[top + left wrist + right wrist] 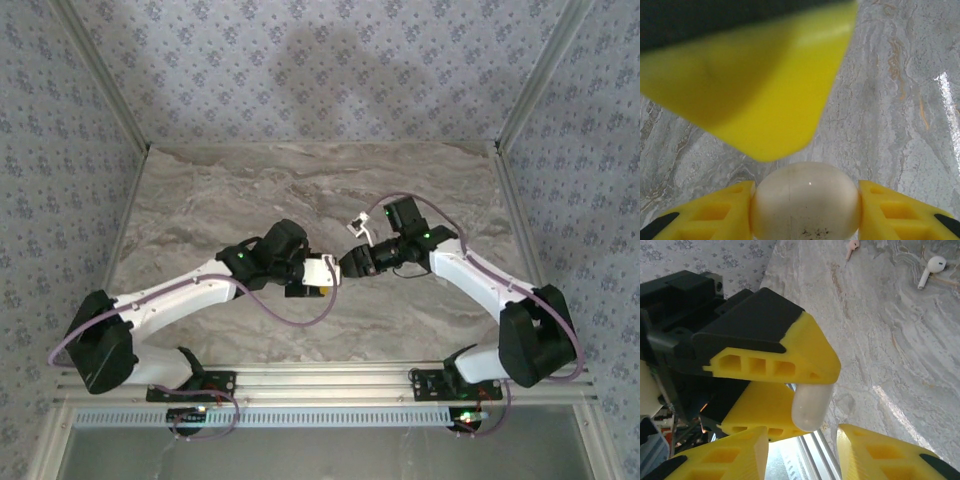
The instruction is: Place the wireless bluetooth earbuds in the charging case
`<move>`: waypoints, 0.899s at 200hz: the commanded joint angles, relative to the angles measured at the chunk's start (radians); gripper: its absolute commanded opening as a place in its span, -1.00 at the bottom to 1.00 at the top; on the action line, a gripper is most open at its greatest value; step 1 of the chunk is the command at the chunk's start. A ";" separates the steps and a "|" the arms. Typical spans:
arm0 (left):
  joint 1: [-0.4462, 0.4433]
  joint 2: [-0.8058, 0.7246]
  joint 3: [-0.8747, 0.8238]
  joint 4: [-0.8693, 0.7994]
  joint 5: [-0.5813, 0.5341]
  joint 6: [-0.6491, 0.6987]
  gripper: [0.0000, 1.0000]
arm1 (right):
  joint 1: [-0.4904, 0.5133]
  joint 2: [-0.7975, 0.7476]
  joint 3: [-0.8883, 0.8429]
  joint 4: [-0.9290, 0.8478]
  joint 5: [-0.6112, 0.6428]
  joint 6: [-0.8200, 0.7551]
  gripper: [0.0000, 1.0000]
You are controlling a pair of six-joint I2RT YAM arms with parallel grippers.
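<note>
Gripping the charging case (811, 407), left hand (805, 202), right hand (801, 452) beside it, whether closed unclear, earbud (932, 266) on table (880, 340).

Two arms meet nose to nose over the middle of the marble table (250, 190).
The left gripper (312, 276) points in from the left with the white charging case (321, 268) at its tip. The right gripper (347, 264) points in from the right, just beside it. Purple cables (290, 318) loop along both arms.

Grey marbled tabletop (320, 180) between patterned wallpaper walls (320, 70), aluminium corner posts (100, 80).
</note>
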State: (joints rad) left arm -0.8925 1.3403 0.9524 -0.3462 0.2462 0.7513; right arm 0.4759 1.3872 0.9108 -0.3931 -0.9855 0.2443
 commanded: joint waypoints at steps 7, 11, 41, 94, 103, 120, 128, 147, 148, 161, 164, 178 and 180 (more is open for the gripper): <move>-0.009 -0.002 0.033 0.006 0.041 0.012 -0.43 | 0.019 0.034 -0.010 0.052 -0.024 0.041 -0.15; -0.009 -0.003 0.034 0.006 0.041 0.011 -0.43 | 0.023 0.037 -0.009 0.057 -0.024 0.044 -0.15; -0.010 -0.015 0.031 0.009 0.044 0.010 -0.43 | 0.042 0.069 0.003 0.075 -0.024 0.052 -0.15; -0.011 -0.026 0.029 0.015 0.038 0.006 -0.44 | 0.063 0.106 0.014 0.087 -0.050 0.058 -0.29; -0.011 -0.027 0.029 0.017 0.038 0.005 -0.44 | 0.066 0.109 0.014 0.088 -0.051 0.059 -0.35; -0.011 -0.027 0.028 0.019 0.033 0.006 -0.43 | 0.065 0.106 0.015 0.089 -0.054 0.054 -0.46; -0.010 -0.026 0.029 0.019 0.027 0.004 -0.42 | 0.065 0.103 0.014 0.090 -0.054 0.051 -0.51; -0.011 -0.026 0.021 0.040 -0.003 -0.010 -0.33 | 0.064 0.092 0.014 0.092 -0.050 0.041 -0.59; -0.010 -0.026 0.020 0.042 -0.005 -0.012 -0.32 | 0.063 0.091 0.014 0.092 -0.049 0.040 -0.59; -0.008 -0.031 0.003 0.088 -0.032 -0.039 -0.10 | 0.057 0.078 0.010 0.092 -0.029 0.031 -0.61; -0.006 -0.033 -0.003 0.100 -0.037 -0.047 -0.02 | 0.056 0.075 0.008 0.092 -0.024 0.031 -0.61; 0.009 -0.048 -0.030 0.164 -0.041 -0.089 0.37 | 0.041 0.048 -0.006 0.102 0.015 0.028 -0.63; 0.012 -0.051 -0.033 0.172 -0.040 -0.096 0.39 | 0.039 0.043 -0.009 0.106 0.021 0.029 -0.64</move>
State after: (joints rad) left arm -0.8951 1.3369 0.9363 -0.3225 0.2184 0.7269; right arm 0.5278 1.4776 0.9077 -0.2928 -1.0100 0.2977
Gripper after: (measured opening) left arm 0.610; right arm 0.202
